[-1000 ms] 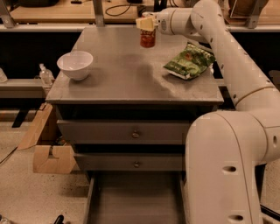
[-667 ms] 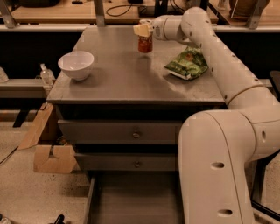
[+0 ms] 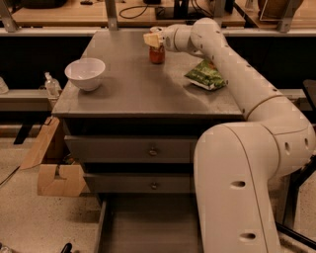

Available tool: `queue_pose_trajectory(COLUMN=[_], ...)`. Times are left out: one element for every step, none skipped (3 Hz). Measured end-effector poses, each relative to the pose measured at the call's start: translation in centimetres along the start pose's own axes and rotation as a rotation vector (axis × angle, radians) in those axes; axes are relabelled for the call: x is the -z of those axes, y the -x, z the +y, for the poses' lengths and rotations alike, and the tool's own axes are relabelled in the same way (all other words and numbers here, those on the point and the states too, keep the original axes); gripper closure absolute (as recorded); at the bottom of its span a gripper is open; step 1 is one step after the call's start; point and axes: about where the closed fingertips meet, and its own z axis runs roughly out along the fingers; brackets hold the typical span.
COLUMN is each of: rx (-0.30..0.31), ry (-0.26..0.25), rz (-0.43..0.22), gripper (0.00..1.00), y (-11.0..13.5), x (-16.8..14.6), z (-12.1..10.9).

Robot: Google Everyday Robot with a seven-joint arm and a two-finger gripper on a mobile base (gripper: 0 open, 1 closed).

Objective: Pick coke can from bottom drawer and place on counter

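Observation:
The red coke can (image 3: 157, 54) stands upright at the far middle of the grey counter (image 3: 133, 89), touching or just above it. My gripper (image 3: 153, 39) sits over the can's top, its pale fingers closed around the upper part, so the silver top is hidden. My white arm reaches in from the right, over the counter's back right corner. The bottom drawer (image 3: 148, 227) is pulled open at the lower edge of the view, and its grey floor shows nothing in it.
A white bowl (image 3: 85, 73) sits on the counter's left side. A green snack bag (image 3: 206, 75) lies to the right of the can. Two shut drawers with knobs (image 3: 153, 150) are below. A cardboard box (image 3: 54, 173) stands left of the cabinet, and a wooden bench (image 3: 128, 12) behind it.
The gripper has come down a little towards the counter with the can in it. The view has not shifted, so the cabinet sits in the same place in the picture.

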Motion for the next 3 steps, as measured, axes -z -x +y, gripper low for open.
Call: queue_pose_trajectory(rx=[0.0, -0.001, -0.002], ry=[0.001, 0.005, 0.007], rz=[0.001, 0.002, 0.003], gripper=[0.67, 0.43, 0.12], y=[0.48, 0.35, 0.28], x=[0.03, -0.18, -0.34], z=[0.05, 0.24, 0.39])
